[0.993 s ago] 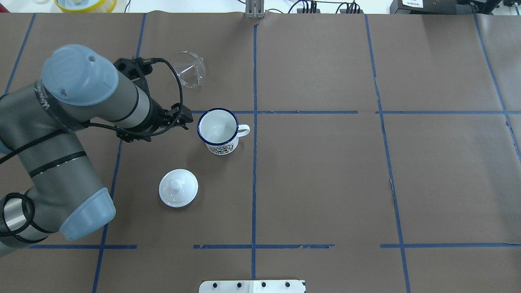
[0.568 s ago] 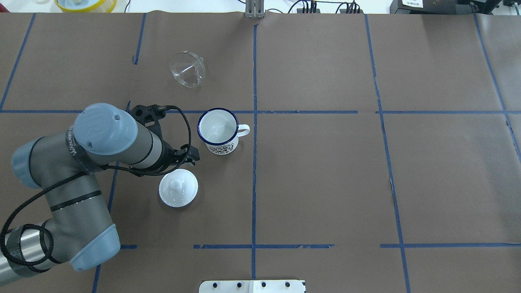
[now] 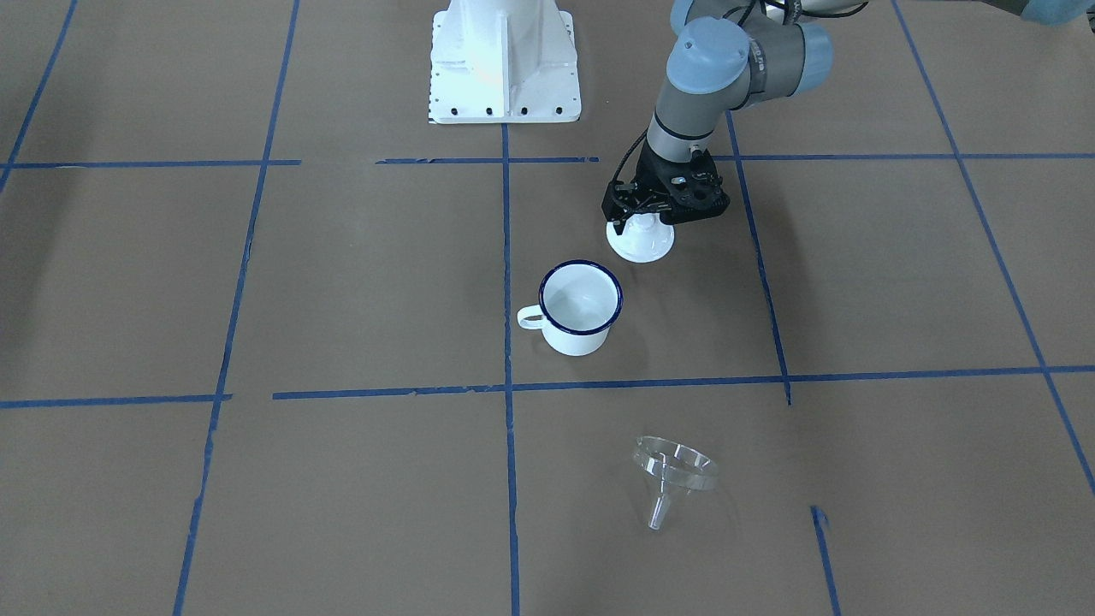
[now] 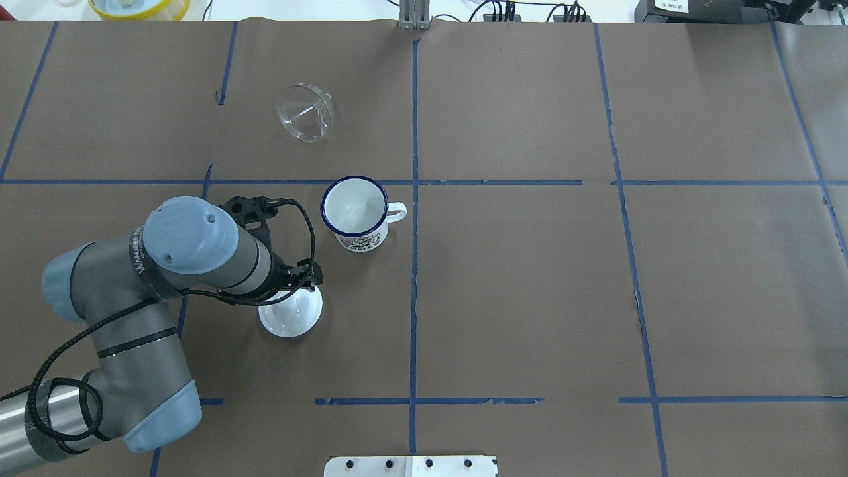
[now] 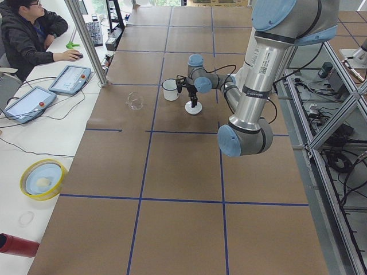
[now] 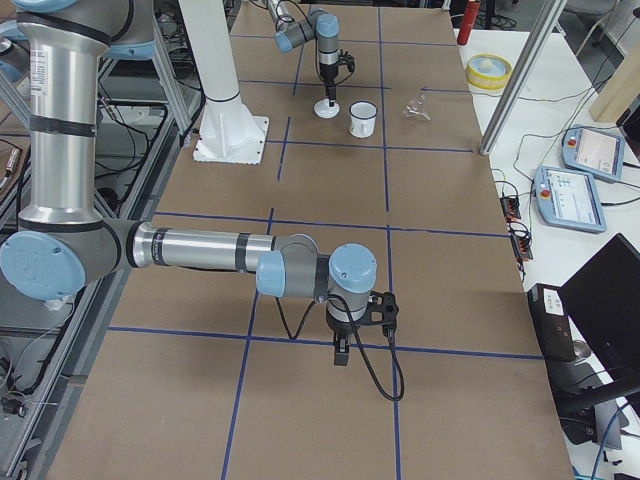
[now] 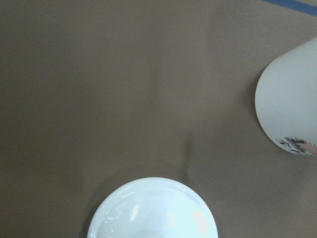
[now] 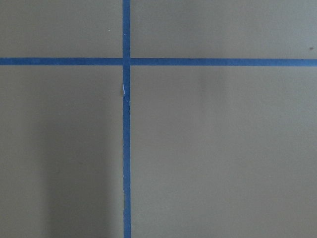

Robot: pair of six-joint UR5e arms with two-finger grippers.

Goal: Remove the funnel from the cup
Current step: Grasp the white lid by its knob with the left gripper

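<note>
Well apart from cup, clear funnel lies apparently tipped sideways.

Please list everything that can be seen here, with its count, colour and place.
funnel: one, clear, on its side beyond the cup
cup: one, white with blue rim, upright, mid-table
lid: one, white, robot-side of the cup
table: one, brown, blue tape grid
dish: one, yellow, past the table's far edge
left gripper: one, black, over the lid
right gripper: one, black, over the table, far from the cup
</note>
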